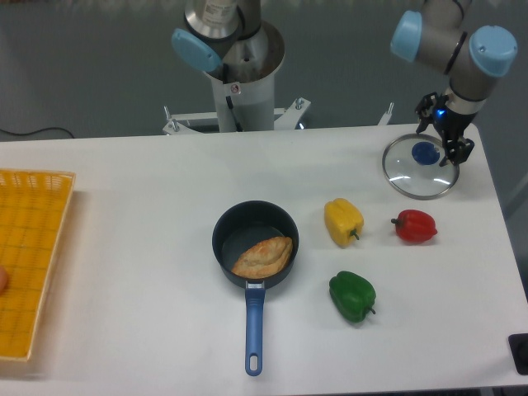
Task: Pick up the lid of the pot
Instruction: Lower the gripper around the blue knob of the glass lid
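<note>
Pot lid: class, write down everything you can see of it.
The pot lid is round and see-through, apparently glass, with a thin pale rim that looks like metal and a round blue knob on top. It lies flat on the white table, knob up, toward the upper right of the view, just beyond the red pepper and apart from it. The open gripper is over its right side; whether a fingertip touches it cannot be told.

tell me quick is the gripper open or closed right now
Gripper: open, fingers apart, holding nothing, close to the blue knob of the pot lid.
</note>
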`<control>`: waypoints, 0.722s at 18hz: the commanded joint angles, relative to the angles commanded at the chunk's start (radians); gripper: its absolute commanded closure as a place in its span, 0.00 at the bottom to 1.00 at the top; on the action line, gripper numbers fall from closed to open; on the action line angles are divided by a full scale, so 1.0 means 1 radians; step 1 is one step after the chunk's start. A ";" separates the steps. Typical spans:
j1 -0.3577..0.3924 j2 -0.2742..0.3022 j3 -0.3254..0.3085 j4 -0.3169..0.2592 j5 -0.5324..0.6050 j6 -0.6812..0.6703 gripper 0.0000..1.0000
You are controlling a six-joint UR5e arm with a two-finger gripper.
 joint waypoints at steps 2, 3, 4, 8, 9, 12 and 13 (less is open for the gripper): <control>-0.005 0.000 -0.003 0.002 -0.002 -0.003 0.00; -0.005 0.000 -0.009 0.011 -0.002 -0.005 0.00; -0.006 0.000 -0.018 0.027 -0.002 -0.009 0.00; -0.005 0.000 -0.032 0.043 -0.002 -0.012 0.00; -0.005 0.000 -0.035 0.044 -0.002 -0.012 0.00; -0.005 0.000 -0.052 0.075 -0.002 -0.012 0.00; -0.003 0.002 -0.064 0.090 -0.002 -0.012 0.00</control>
